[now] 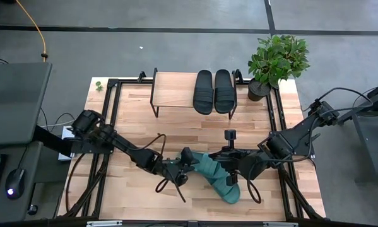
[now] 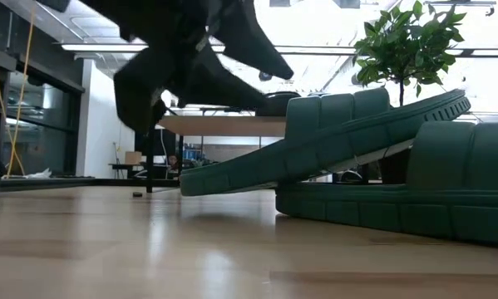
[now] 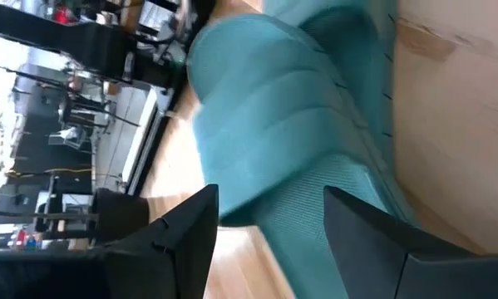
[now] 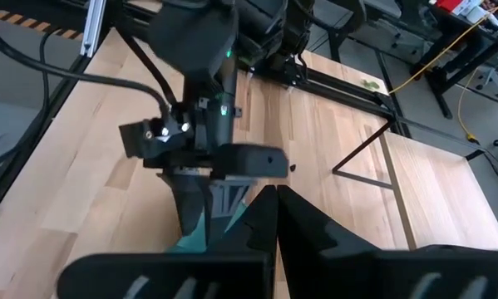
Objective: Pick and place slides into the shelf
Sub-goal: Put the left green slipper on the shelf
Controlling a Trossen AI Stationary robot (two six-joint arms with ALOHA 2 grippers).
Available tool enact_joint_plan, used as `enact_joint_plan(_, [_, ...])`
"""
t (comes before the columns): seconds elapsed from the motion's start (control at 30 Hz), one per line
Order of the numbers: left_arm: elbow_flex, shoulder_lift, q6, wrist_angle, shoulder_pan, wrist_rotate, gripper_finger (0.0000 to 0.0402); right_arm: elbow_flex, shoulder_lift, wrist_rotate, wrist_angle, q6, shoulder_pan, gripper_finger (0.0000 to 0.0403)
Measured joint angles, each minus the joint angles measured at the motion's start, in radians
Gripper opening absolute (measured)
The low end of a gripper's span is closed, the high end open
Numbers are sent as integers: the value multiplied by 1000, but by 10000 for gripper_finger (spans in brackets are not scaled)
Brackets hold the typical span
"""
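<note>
1. Teal slides (image 2: pixel 382 166) lie stacked on the table's (image 1: pixel 138 120) near middle.
2. Left gripper (image 1: pixel 187 165) reaches for the upper teal slide's end.
3. Right gripper (image 1: pixel 234 169), fingers pressed together, hovers over them.
4. Black slides (image 1: pixel 214 91) sit on the shelf (image 1: pixel 173 91).

You've got no readable text, labels, brands or numbers in any view. The teal slides (image 1: pixel 219 175), the black slides (image 1: pixel 214 91) on the shelf (image 1: pixel 173 89) and the counter (image 1: pixel 252 135) show no markings you can read. Room clutter behind is too blurred to read.
</note>
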Motion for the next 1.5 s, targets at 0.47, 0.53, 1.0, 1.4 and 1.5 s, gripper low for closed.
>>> enact_joint_plan(0.47, [111,107,38,3,23,28,200,-1,0,-4,16,4,0,1])
enact_joint_plan(0.53, [125,125,48,27,35,42,200,-1,0,-14,17,3,0,1])
enact_joint_plan(1.0, [125,161,62,135,45,64,132,-1,0,-41,34,8,1,1])
enact_joint_plan(1.4, [125,161,56,134,45,-19,27,-1,0,-41,35,7,0,1])
enact_joint_plan(1.5, [125,161,56,133,41,-94,23,-1,0,-41,35,2,1,1])
